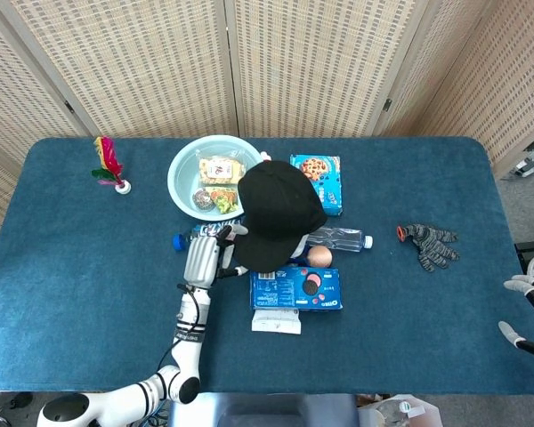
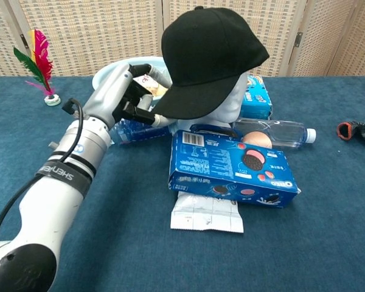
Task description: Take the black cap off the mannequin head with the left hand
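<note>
The black cap (image 2: 210,55) sits on the pale mannequin head (image 2: 231,104) in the middle of the table, its brim pointing toward my left side and tipped up a little. My left hand (image 2: 129,97) is at the brim's tip, with its fingers closed on the edge, thumb below. From above, the cap (image 1: 280,213) hides the mannequin head, and the left hand (image 1: 205,258) lies just left of the brim. My right hand (image 1: 529,311) hovers at the table's far right edge with fingers spread, holding nothing.
A blue Oreo box (image 2: 231,167) and a white packet (image 2: 207,213) lie in front of the mannequin. A water bottle (image 2: 277,132) lies to its right, a light-blue bowl (image 1: 182,169) of snacks behind the hand. A feather shuttlecock (image 1: 107,165) and a glove (image 1: 432,245) lie further out.
</note>
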`<state>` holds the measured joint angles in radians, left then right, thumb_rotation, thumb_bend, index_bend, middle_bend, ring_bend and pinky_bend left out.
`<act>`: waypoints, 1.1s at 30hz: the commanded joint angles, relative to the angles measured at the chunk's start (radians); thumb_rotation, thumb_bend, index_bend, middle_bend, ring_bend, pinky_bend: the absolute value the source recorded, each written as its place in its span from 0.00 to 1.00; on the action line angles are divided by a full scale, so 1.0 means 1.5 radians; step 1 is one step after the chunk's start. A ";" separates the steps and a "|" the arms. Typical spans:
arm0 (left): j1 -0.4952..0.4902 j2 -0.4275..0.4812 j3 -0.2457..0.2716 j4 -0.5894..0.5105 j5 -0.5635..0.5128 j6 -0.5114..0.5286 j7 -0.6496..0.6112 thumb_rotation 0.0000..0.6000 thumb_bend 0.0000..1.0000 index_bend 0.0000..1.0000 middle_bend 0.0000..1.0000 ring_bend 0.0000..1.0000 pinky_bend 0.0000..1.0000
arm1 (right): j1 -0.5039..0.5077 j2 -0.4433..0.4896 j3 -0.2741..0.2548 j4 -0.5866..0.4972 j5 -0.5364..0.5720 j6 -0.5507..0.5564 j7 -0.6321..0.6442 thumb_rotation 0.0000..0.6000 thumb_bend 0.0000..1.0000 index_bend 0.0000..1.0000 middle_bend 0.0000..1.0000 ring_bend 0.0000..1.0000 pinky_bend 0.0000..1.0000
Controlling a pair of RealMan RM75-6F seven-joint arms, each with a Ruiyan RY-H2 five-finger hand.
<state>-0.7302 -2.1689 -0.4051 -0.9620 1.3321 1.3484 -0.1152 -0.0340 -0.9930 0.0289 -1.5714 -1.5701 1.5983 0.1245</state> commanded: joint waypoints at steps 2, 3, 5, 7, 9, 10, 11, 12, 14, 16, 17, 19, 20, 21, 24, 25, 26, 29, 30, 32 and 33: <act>0.000 0.003 -0.009 -0.004 -0.009 0.000 -0.006 1.00 0.11 0.39 0.92 1.00 1.00 | -0.001 0.001 0.000 -0.002 0.000 0.000 -0.001 1.00 0.20 0.33 0.29 0.22 0.32; -0.001 0.003 -0.013 -0.005 -0.011 0.000 -0.007 1.00 0.11 0.39 0.92 1.00 1.00 | -0.001 0.001 0.000 -0.002 0.000 0.000 -0.002 1.00 0.20 0.33 0.29 0.22 0.32; -0.001 0.005 -0.020 -0.009 -0.017 0.001 -0.010 1.00 0.12 0.39 0.92 1.00 1.00 | 0.000 0.002 0.000 -0.004 0.000 0.000 -0.003 1.00 0.20 0.33 0.29 0.22 0.32; -0.001 0.007 -0.027 -0.012 -0.023 0.002 -0.012 1.00 0.12 0.39 0.92 1.00 1.00 | 0.000 0.002 0.000 -0.005 -0.002 0.001 -0.004 1.00 0.20 0.33 0.29 0.22 0.32; -0.001 0.009 -0.031 -0.015 -0.027 0.004 -0.014 1.00 0.13 0.39 0.92 1.00 1.00 | -0.001 0.003 0.000 -0.006 -0.002 0.001 -0.005 1.00 0.20 0.32 0.29 0.22 0.32; -0.001 0.011 -0.033 -0.016 -0.028 0.005 -0.015 1.00 0.13 0.39 0.92 1.00 1.00 | -0.001 0.003 0.000 -0.007 -0.002 0.002 -0.005 1.00 0.20 0.33 0.29 0.22 0.32; 0.000 0.012 -0.034 -0.017 -0.030 0.005 -0.016 1.00 0.13 0.39 0.92 1.00 1.00 | -0.001 0.003 0.000 -0.007 -0.002 0.002 -0.006 1.00 0.20 0.33 0.29 0.22 0.32; 0.000 0.014 -0.036 -0.018 -0.031 0.006 -0.017 1.00 0.14 0.39 0.92 1.00 1.00 | -0.002 0.003 0.000 -0.007 -0.002 0.002 -0.006 1.00 0.20 0.33 0.29 0.22 0.32; 0.001 0.016 -0.037 -0.022 -0.032 0.008 -0.021 1.00 0.15 0.39 0.92 1.00 1.00 | -0.002 0.003 -0.001 -0.008 -0.003 0.002 -0.006 1.00 0.20 0.33 0.29 0.22 0.32; 0.001 0.018 -0.037 -0.025 -0.032 0.011 -0.025 1.00 0.16 0.40 0.92 1.00 1.00 | -0.002 0.003 0.000 -0.008 -0.004 0.003 -0.006 1.00 0.20 0.33 0.29 0.22 0.32; 0.001 0.020 -0.037 -0.025 -0.031 0.012 -0.027 1.00 0.16 0.41 0.92 1.00 1.00 | -0.002 0.004 -0.001 -0.008 -0.004 0.003 -0.006 1.00 0.20 0.33 0.29 0.22 0.32; 0.002 0.022 -0.037 -0.026 -0.029 0.016 -0.031 1.00 0.16 0.43 0.92 1.00 1.00 | -0.002 0.004 -0.001 -0.009 -0.004 0.003 -0.006 1.00 0.20 0.33 0.29 0.22 0.32; 0.002 0.023 -0.036 -0.028 -0.028 0.017 -0.034 1.00 0.17 0.44 0.92 1.00 1.00 | -0.002 0.004 -0.001 -0.009 -0.004 0.004 -0.006 1.00 0.20 0.33 0.29 0.22 0.32; 0.002 0.024 -0.036 -0.028 -0.027 0.019 -0.037 1.00 0.17 0.46 0.92 1.00 1.00 | -0.003 0.004 -0.001 -0.009 -0.004 0.004 -0.006 1.00 0.20 0.33 0.29 0.22 0.32; 0.001 0.027 -0.033 -0.029 -0.022 0.024 -0.043 1.00 0.18 0.50 0.93 1.00 1.00 | -0.002 0.005 -0.001 -0.011 -0.005 0.004 -0.007 1.00 0.20 0.33 0.29 0.22 0.32; 0.000 0.028 -0.033 -0.030 -0.020 0.025 -0.045 1.00 0.18 0.51 0.93 1.00 1.00 | -0.002 0.005 -0.001 -0.011 -0.006 0.004 -0.007 1.00 0.20 0.33 0.29 0.22 0.32; 0.000 0.029 -0.032 -0.030 -0.018 0.026 -0.045 1.00 0.19 0.52 0.93 1.00 1.00 | -0.002 0.005 -0.001 -0.012 -0.006 0.003 -0.007 1.00 0.20 0.33 0.29 0.22 0.32; -0.001 0.034 -0.033 -0.035 -0.014 0.030 -0.051 1.00 0.19 0.54 0.93 1.00 1.00 | -0.002 0.007 -0.001 -0.013 -0.005 0.002 -0.008 1.00 0.20 0.33 0.29 0.22 0.32; -0.002 0.036 -0.033 -0.037 -0.013 0.032 -0.053 1.00 0.20 0.55 0.93 1.00 1.00 | -0.002 0.007 -0.001 -0.014 -0.005 0.002 -0.008 1.00 0.20 0.33 0.29 0.22 0.32; -0.004 0.043 -0.033 -0.042 -0.010 0.031 -0.055 1.00 0.21 0.57 0.93 1.00 1.00 | -0.003 0.007 -0.001 -0.014 -0.005 0.003 -0.007 1.00 0.20 0.33 0.29 0.22 0.32; -0.005 0.048 -0.032 -0.046 -0.008 0.029 -0.055 1.00 0.21 0.57 0.93 1.00 1.00 | -0.003 0.007 -0.001 -0.014 -0.005 0.003 -0.007 1.00 0.20 0.33 0.29 0.22 0.32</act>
<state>-0.7355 -2.1029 -0.4541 -1.0264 1.3171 1.3939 -0.1972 -0.0378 -0.9819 0.0278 -1.5925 -1.5773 1.6029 0.1136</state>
